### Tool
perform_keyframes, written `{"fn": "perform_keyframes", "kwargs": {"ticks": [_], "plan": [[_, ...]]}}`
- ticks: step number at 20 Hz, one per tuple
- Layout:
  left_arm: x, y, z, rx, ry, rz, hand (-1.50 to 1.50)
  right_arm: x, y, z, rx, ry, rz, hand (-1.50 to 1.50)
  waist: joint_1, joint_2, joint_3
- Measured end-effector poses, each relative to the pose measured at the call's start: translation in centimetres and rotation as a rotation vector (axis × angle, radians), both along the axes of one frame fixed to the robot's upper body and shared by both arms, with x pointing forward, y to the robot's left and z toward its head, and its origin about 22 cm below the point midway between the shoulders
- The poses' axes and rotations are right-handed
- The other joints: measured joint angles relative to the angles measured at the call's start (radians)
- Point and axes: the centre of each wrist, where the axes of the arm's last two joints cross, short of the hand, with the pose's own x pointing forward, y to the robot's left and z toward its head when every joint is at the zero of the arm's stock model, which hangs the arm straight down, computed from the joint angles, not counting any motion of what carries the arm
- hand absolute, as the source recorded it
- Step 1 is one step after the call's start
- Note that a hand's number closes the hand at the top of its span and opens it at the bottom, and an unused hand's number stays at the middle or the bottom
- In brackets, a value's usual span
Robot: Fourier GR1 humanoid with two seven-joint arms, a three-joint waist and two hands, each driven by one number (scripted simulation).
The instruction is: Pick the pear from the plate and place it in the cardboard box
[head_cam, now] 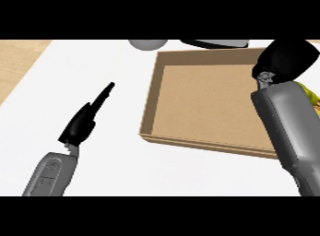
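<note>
The open cardboard box point(203, 99) lies right of centre on the white counter, and the floor of it that shows is bare. My right hand point(289, 54) hangs over the box's far right corner, seen from its back, so its fingers are hidden. The pear shows nowhere; whether that hand holds it I cannot tell. A sliver of the plate point(315, 99), with a yellow and green patterned rim, peeks out to the right of my right forearm point(292, 133). My left hand point(86, 120) is open at the left, fingers straight and pointing up-right, well apart from the box.
A grey rounded object point(147, 44) and a dark flat object with a white edge point(216, 44) sit just beyond the box's far side. Wooden surface point(6, 69) borders the white counter at the left.
</note>
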Motion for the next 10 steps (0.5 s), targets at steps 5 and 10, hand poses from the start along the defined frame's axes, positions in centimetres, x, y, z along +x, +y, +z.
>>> {"fn": "perform_keyframes", "kwargs": {"ticks": [5,10], "plan": [[0.0,0.9,-0.2,0.002,0.005,0.045,0.00,1.0,5.7,4.0,-0.030,-0.102,0.000,1.50,-0.034,-0.003,0.004],[-0.3,1.7,-0.5,-0.003,0.007,0.092,0.00,1.5,8.6,6.0,-0.041,-0.107,-0.018,1.50,-0.080,-0.005,0.009]]}}
